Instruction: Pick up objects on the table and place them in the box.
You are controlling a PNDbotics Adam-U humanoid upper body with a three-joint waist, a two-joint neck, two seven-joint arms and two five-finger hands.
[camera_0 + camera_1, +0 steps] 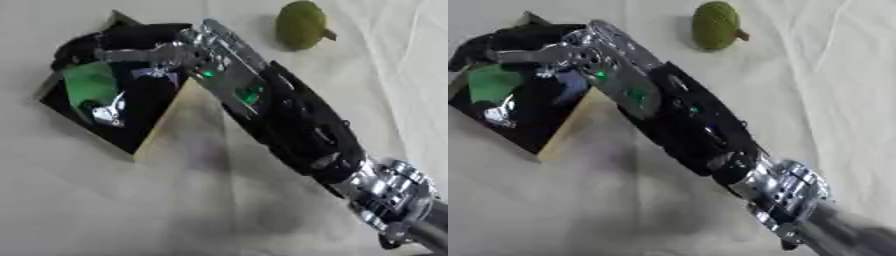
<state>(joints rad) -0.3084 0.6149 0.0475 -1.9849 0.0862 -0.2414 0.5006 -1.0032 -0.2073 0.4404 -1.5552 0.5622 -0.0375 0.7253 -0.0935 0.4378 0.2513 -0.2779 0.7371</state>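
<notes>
The right hand [531, 50] reaches over the open box [557, 135]; a green fruit [715, 25] lies well apart.

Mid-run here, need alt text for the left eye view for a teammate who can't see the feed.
The robot's right arm reaches diagonally from the lower right so its right hand is over the open, dark-lined box at upper left, which holds a green item and something silvery. A green pear-shaped fruit lies on the cream cloth at the top, outside the box.
</notes>
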